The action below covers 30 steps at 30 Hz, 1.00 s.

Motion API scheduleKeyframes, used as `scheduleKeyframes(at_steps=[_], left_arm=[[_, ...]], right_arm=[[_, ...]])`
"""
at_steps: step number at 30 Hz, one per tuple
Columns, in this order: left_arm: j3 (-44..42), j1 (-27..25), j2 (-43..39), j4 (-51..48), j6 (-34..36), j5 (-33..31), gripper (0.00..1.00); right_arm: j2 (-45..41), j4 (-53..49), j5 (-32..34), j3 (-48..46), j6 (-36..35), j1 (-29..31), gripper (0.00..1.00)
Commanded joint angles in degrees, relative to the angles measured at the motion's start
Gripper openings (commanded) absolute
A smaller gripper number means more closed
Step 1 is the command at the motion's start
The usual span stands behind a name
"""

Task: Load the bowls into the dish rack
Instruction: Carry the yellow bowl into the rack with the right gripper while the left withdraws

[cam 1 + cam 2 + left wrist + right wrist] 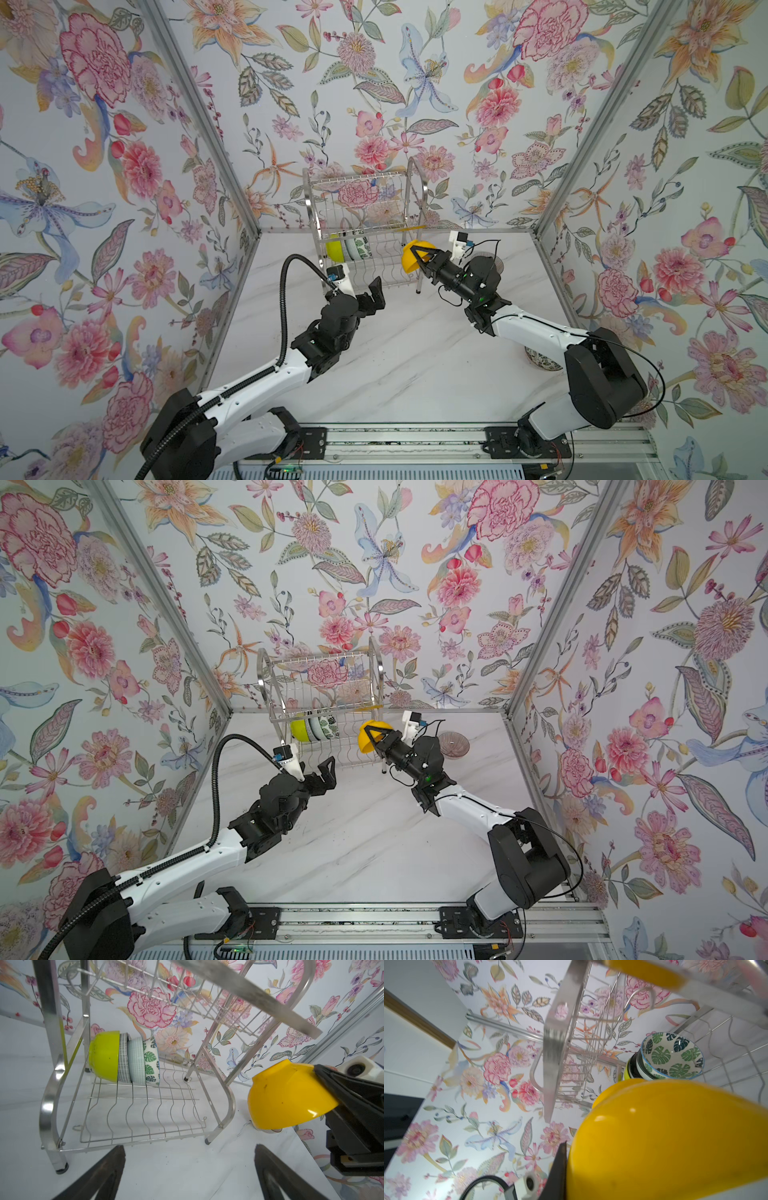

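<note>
The dish rack (316, 216) (272, 712) (49, 1105) stands at the back of the table. On its lower tier stand several bowls on edge in a row: lime green (333, 248) (104, 1055), grey checked (124, 1057), pale green (136, 1059) and white with green leaves (150, 1061) (671, 1055). My right gripper (419, 254) is shut on the rim of an orange-yellow bowl (410, 261) (368, 741) (286, 1097) (664, 1136), held in the air at the rack's right end. One finger (560, 1167) lies against the bowl. My left gripper (374, 295) (326, 773) (190, 1167) is open and empty in front of the rack.
A pinkish ribbed bowl (454, 744) sits on the marble table behind my right arm. A black-and-white floral bowl (542, 362) lies partly hidden under the right arm near the right wall. Floral walls close in three sides.
</note>
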Motion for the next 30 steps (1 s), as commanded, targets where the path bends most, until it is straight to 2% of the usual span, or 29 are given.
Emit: scheduleKeyframes(at_steps=[1, 3, 6, 8, 14, 19, 30], left_arm=[[-1.67, 2.95, -1.09, -4.03, -7.81, 9.76, 0.99], [-2.17, 4.81, -0.92, -3.76, -9.71, 13.14, 0.99], [-3.10, 6.18, -0.48, -2.63, -11.24, 15.55, 0.99], [-3.63, 6.79, 0.50, -1.21, -12.17, 16.83, 0.99], [-4.69, 8.86, 3.48, 3.10, -15.16, 20.07, 0.99], [-4.43, 10.56, 4.33, 3.06, -15.09, 21.90, 0.99], [-5.15, 17.28, 2.75, 1.11, -13.39, 27.11, 0.99]], right_arm=[[0.62, 0.21, -3.73, 0.83, -12.57, 0.48, 0.00], [0.63, -0.24, -4.24, 0.25, -14.18, -0.23, 0.00], [1.91, -10.03, -6.85, 4.83, -21.74, 0.07, 0.00], [3.79, -11.75, -8.15, 6.83, -24.55, 0.51, 0.00], [10.56, -4.72, -10.94, 8.68, -24.34, 0.81, 0.00], [14.50, -0.16, -10.36, 9.97, -24.83, 1.34, 0.00], [22.58, -1.70, -7.46, 17.90, -26.64, 2.78, 0.00]])
